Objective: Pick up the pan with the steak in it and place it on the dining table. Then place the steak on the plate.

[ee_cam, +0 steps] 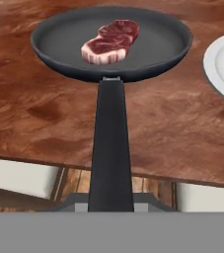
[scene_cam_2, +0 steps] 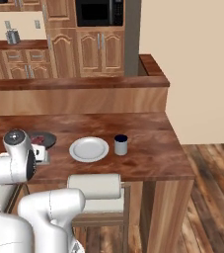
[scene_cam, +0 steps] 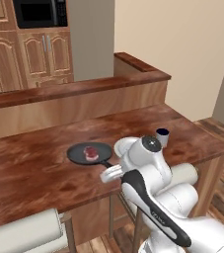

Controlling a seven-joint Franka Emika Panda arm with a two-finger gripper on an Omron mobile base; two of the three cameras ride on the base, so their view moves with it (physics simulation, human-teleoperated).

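In the left base view, the pan (scene_cam: 90, 153) is seen resting on the tabletop (scene_cam: 29, 168), with the steak (scene_cam: 91, 152) lying inside it. The pan's handle is directed toward the near edge, where the gripper (scene_cam: 109, 174) is positioned. The white arm is bent over the tabletop's edge, its wrist lowered to handle height. A grey cup with a dark blue inside (scene_cam: 162, 136) is partly masked by the arm's joint.

In the right base view, the pan (scene_cam_2: 43, 140) is largely hidden behind the arm's upper joint at the left. The plate (scene_cam_2: 89, 149) is seen to the pan's right, near but apart from it, and the cup (scene_cam_2: 121, 145) stands just beside the plate. A padded stool (scene_cam_2: 96, 190) is tucked under the near edge.

In the hand view, the handle runs straight down to the fingers, which are closed narrowly on its end. The steak (ee_cam: 110, 41) is shown slightly left of the pan's centre. The plate's rim (ee_cam: 221, 64) is cut by the right border.
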